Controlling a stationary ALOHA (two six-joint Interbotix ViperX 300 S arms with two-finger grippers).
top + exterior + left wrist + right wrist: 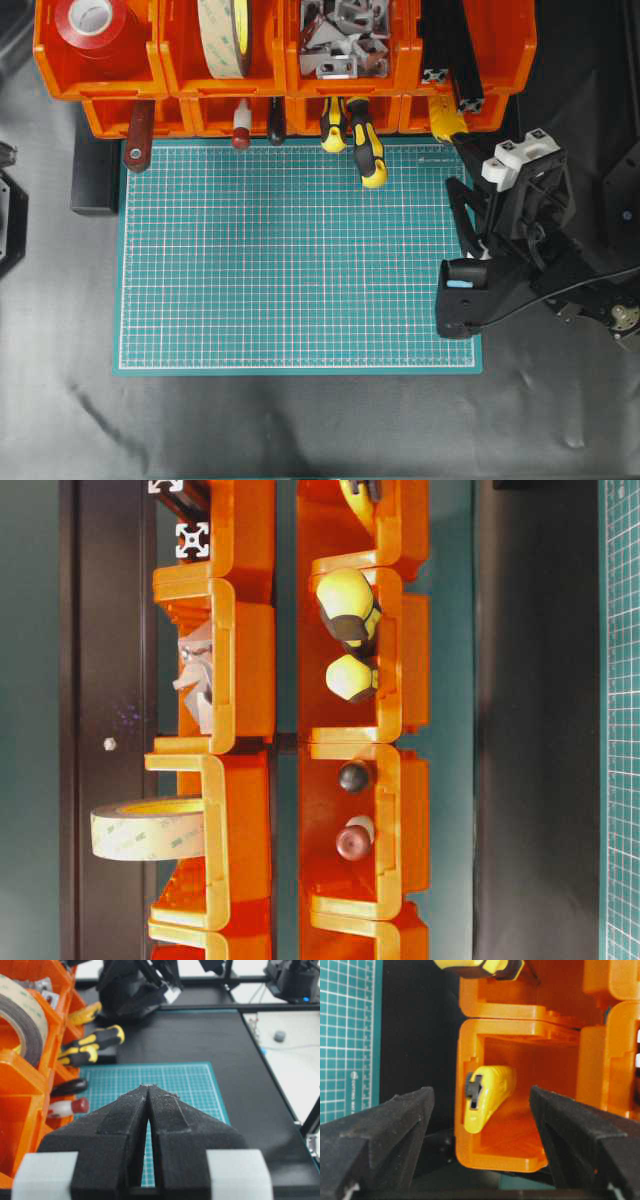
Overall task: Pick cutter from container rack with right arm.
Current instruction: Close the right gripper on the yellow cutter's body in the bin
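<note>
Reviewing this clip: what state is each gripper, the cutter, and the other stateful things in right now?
Right arm's black two-pronged gripper: open, in front of the bin, holding nothing.
Left arm's black gripper: shut, empty.
Slim yellow cutter: lying in the orange container rack's lower right bin, not gripped.
Yellow-and-black screwdrivers: handles sticking out of a lower bin over the green cutting mat.

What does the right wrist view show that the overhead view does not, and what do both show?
Only the right wrist view shows the cutter's black slider. Only the overhead view shows the whole green mat and red tape. Both share the cutter, the orange container rack and the mat.
</note>
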